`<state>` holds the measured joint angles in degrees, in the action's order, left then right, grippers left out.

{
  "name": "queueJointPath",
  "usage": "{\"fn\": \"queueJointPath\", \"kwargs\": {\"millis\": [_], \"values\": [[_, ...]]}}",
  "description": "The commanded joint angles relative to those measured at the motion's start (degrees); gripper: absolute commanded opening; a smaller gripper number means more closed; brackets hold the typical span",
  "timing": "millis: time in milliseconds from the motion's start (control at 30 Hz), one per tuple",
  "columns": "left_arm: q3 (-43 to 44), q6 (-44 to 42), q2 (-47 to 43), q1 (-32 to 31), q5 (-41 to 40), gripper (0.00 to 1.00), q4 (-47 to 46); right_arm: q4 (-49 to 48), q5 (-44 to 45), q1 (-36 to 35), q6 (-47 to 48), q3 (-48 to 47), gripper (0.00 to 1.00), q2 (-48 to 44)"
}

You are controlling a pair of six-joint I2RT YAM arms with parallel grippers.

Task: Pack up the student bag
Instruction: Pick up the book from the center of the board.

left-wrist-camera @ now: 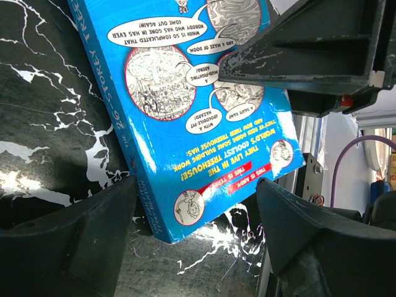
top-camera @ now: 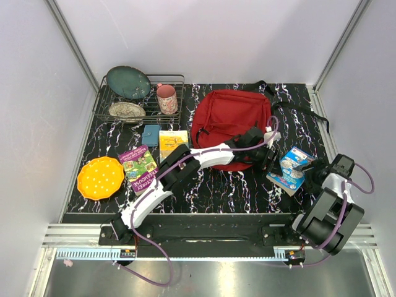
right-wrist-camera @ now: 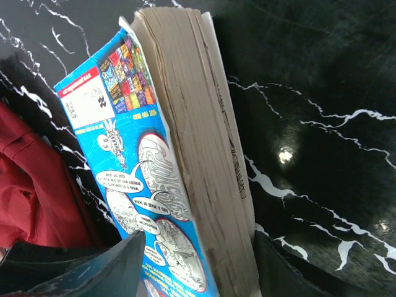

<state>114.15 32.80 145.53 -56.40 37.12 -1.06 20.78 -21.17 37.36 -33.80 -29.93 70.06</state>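
The black marbled table (top-camera: 235, 192) carries every object. The student bag (top-camera: 232, 120), red with black straps, lies flat at the rear centre, just right of a wire dish rack (top-camera: 176, 80). The left arm reaches across the bag's near edge.

The rack holds a dark green plate (top-camera: 128, 81) leaning upright, a patterned dish (top-camera: 127, 111) and a pink mug (top-camera: 166, 99). An orange plate (top-camera: 100, 178) lies at the near left, well apart from the bag.

A thick blue book (top-camera: 289, 168) is tilted up on edge just right of the bag, between the two grippers. The right gripper (right-wrist-camera: 198, 241) is closed on it, one finger against the cover and the other against the page block. The left gripper (left-wrist-camera: 197, 185) has its jaws wide to either side of the book's spine corner. Whether its pads press the book cannot be told.

A purple and green book (top-camera: 139, 168) and a yellow book (top-camera: 173, 142) lie flat between the orange plate and the bag. A small teal case (top-camera: 151, 134) lies beside the yellow book, in front of the rack.
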Motion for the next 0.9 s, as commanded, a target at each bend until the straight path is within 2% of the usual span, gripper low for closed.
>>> {"fn": "queueJointPath", "kwargs": {"millis": [0, 33, 167, 300, 400, 567, 667, 700, 733, 867], "values": [[-0.2, 1.9, -4.2, -2.8, 4.1, 0.79, 0.8, -0.3, -11.9, -0.9, 1.1, 0.2, 0.72, -2.6], [-0.2, 2.2, -4.5, -2.7, 3.8, 0.77, 0.8, -0.1, -13.0, -0.9, 1.2, -0.1, 0.71, -2.6], [-0.6, 1.7, -5.4, -2.7, 2.4, 0.76, 0.9, 0.1, -14.7, -0.8, 1.2, -0.3, 0.52, -3.4], [-0.6, 0.8, -6.1, -2.6, 1.2, 0.76, 3.1, 0.5, -14.0, -0.8, 1.1, -0.7, 0.2, -4.6], [-0.6, 0.4, -6.6, -2.6, 0.8, 0.76, 3.5, 0.9, -13.1, -0.9, 1.2, -1.0, 0.0, -5.4], [-0.5, -0.5, -8.3, -2.3, -0.2, 0.77, 4.7, 6.5, -7.2, -0.9, 1.6, -4.2, 0.0, -9.7], [-0.4, -2.9, -13.0, -2.2, -3.4, 0.85, 7.1, 10.6, -4.1, -0.9, 1.5, -7.2, 0.0, -14.2], [-0.6, -3.9, -14.4, -2.2, -4.6, 0.95, 7.9, 10.8, -3.7, -0.8, 1.1, -7.5, 0.0, -15.2], [-1.3, -5.8, -16.0, -2.2, -6.1, 0.99, 8.4, 10.7, -4.2, -0.8, -0.4, -7.3, 0.0, -15.8], [-5.9, -9.8, -26.4, -1.7, -14.9, 0.99, 9.4, 9.3, -6.3, -0.8, -5.2, -8.1, 0.0, -21.5]]}}
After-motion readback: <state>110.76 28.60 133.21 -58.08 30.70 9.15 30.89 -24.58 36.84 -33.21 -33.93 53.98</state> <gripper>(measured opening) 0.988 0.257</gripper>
